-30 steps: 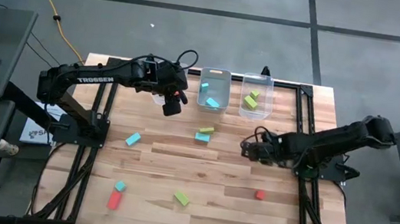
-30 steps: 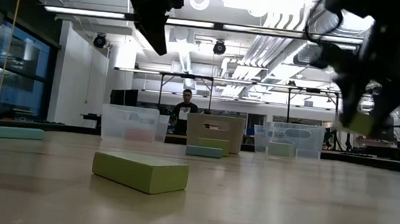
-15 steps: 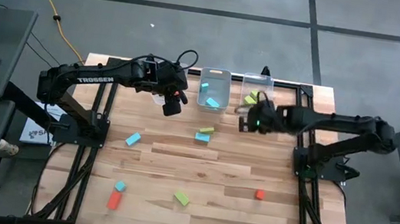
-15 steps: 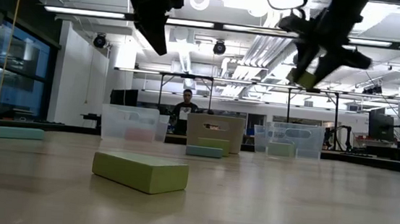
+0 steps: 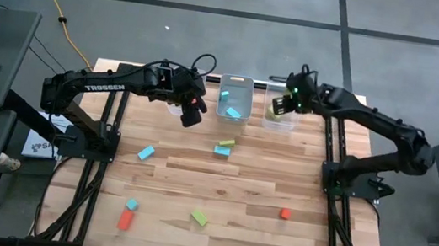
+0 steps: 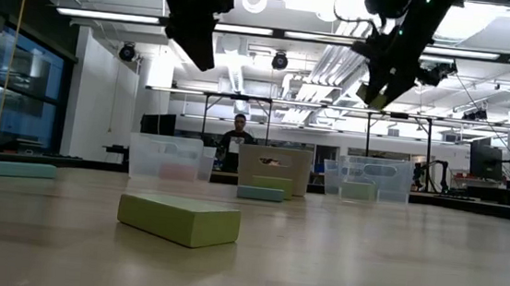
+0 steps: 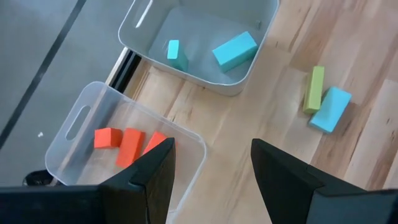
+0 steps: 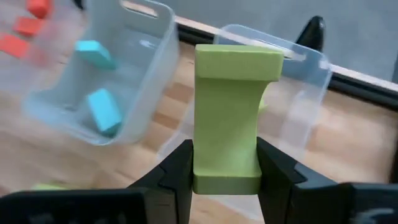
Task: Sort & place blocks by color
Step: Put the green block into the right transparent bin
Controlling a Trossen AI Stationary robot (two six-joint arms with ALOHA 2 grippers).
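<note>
Nearest you, a green block (image 6: 179, 220) lies flat on the table (image 5: 243, 203). Farther back, your right claw (image 5: 278, 107) pinches a green bar (image 8: 229, 115) above the far bin (image 5: 281, 106). Your left claw (image 5: 190, 117) hangs open, holding nothing.

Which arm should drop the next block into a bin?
Right. The right gripper already clamps a yellow-green block above the bin with yellow-green blocks. The left gripper is open and empty over the bin of red-orange blocks.
</note>
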